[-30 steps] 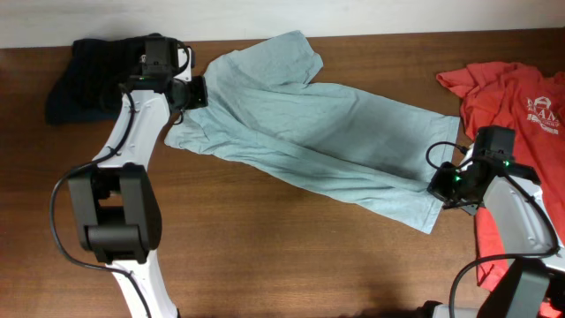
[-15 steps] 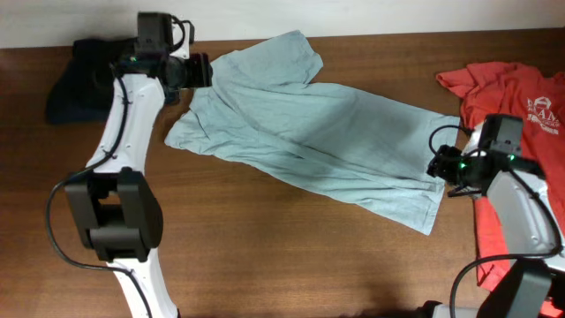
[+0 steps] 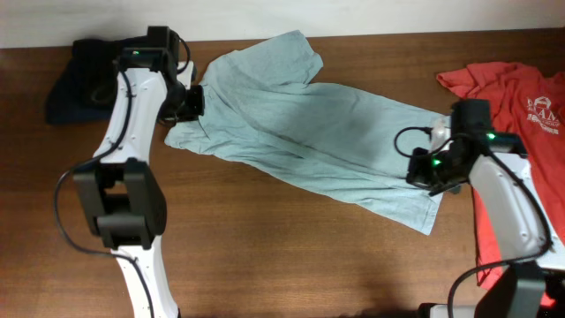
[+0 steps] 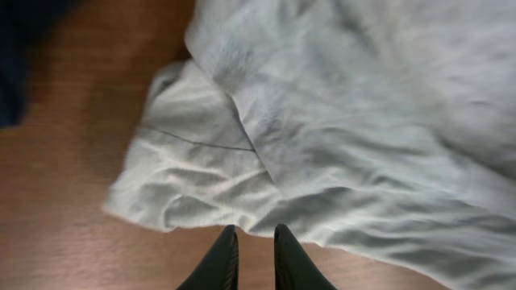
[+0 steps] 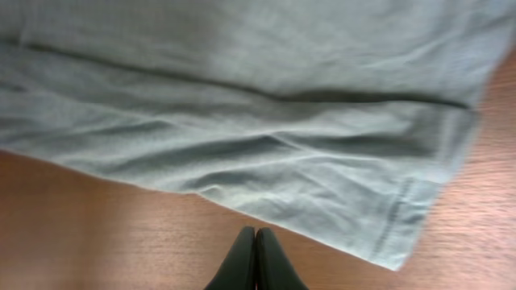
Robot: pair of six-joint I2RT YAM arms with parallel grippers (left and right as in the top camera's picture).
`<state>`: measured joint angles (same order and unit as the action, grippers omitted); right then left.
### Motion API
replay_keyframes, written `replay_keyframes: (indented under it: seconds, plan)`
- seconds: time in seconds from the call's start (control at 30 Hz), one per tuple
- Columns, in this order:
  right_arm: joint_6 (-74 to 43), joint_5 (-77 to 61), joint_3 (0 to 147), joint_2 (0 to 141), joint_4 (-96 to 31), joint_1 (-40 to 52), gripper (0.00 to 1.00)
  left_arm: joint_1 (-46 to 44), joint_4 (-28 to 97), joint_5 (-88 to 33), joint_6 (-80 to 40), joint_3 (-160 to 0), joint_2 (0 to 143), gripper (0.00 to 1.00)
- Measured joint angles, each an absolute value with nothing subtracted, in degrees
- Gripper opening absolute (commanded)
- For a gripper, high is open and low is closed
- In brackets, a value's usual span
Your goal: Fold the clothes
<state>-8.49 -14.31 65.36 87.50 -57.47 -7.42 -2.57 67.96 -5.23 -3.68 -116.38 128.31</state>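
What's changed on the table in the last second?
The left gripper pulled away, then returned to the edge of the blue shirt. The right gripper slid inward from the hem corner over the shirt, shut and empty. The blue shirt and the red shirt stayed put.

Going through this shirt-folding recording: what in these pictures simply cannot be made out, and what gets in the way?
- Coral-red T-shirt: overhead, cut off by the right edge and partly covered by the right arm.
- Its white print: overhead, too small to read.
- Dark garment: overhead, partly behind the left arm, too dark to identify.
- Left gripper: left wrist view, tips at the edge of the pale blue-grey T-shirt; whether they pinch cloth is unclear.
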Motion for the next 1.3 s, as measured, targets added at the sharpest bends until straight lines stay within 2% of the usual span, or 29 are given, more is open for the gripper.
replay_keyframes:
  seconds: [0.3,0.57,1.03,1.3]
  plan:
    - [-8.5,-14.5,61.0,93.7,-51.2,-1.9,0.04,-2.6,67.9,-4.9,-3.7,-116.4,133.4,0.15]
    - [-8.4,-14.5,59.6,101.8,-46.2,-1.1,0.04,-2.6,68.2,-1.7,-3.7,-116.4,134.5,0.15]
    - [-8.6,-14.8,60.0,105.1,-49.9,-1.1,0.04,-2.6,66.4,0.9,-3.7,-112.3,134.5,0.14]
    - [-8.9,-14.4,60.0,105.5,-54.4,-1.1,0.04,-2.6,69.0,3.2,-3.8,-108.0,134.5,0.06]
